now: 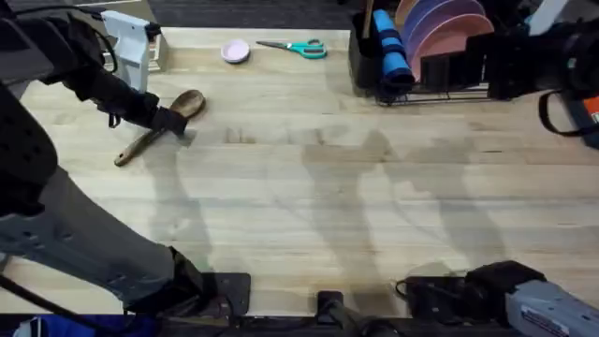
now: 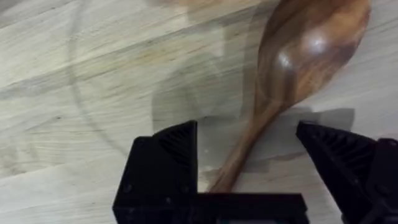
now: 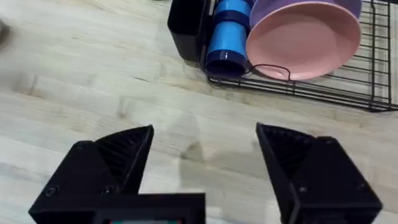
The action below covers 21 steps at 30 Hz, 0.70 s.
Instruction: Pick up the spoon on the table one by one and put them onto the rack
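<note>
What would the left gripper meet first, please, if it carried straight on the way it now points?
Most likely the spoon: the left gripper has open jaws either side of its handle, with the table just beneath. How much gap remains is unclear.

- A pale wooden table (image 1: 374, 206) with planks running side to side carries everything
- A brown wooden spoon (image 1: 159, 126) lies flat on it at the far left, bowl toward the back, handle slanting forward
- A small pink round thing (image 1: 235, 51) sits near the back edge
- Teal-handled scissors (image 1: 298, 47) lie just beside it
- The black wire rack (image 1: 421, 65) stands at the far right
</note>
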Tool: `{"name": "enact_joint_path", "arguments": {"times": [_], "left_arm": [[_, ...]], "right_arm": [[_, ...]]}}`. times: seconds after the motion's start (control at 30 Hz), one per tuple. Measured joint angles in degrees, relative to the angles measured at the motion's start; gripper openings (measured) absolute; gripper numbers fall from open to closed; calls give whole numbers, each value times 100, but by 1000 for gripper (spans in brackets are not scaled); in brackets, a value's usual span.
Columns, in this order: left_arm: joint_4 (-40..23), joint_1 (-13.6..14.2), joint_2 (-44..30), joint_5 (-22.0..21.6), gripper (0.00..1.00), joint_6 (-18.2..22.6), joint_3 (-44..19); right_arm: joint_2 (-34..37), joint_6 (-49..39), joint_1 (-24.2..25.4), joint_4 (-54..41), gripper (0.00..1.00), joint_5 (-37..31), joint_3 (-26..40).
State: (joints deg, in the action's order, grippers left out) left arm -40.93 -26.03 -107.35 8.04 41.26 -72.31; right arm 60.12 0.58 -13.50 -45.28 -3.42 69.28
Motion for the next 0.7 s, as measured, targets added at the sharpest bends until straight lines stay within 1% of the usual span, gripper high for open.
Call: {"name": "enact_joint_path", "arguments": {"times": [0.23, 0.53, 0.6, 0.7], "left_arm": [[-196, -60, -182, 147, 993, -75, -177], [-254, -64, -222, 165, 990, -79, -228], [-258, -62, -220, 184, 908, -76, -230], [-260, -56, -220, 210, 829, -73, -232]], "right_arm": [[-1, 0, 0, 2, 997, 0, 0], [0, 0, 0, 2, 997, 0, 0], [0, 0, 0, 2, 997, 0, 0], [0, 0, 0, 2, 997, 0, 0]]}}
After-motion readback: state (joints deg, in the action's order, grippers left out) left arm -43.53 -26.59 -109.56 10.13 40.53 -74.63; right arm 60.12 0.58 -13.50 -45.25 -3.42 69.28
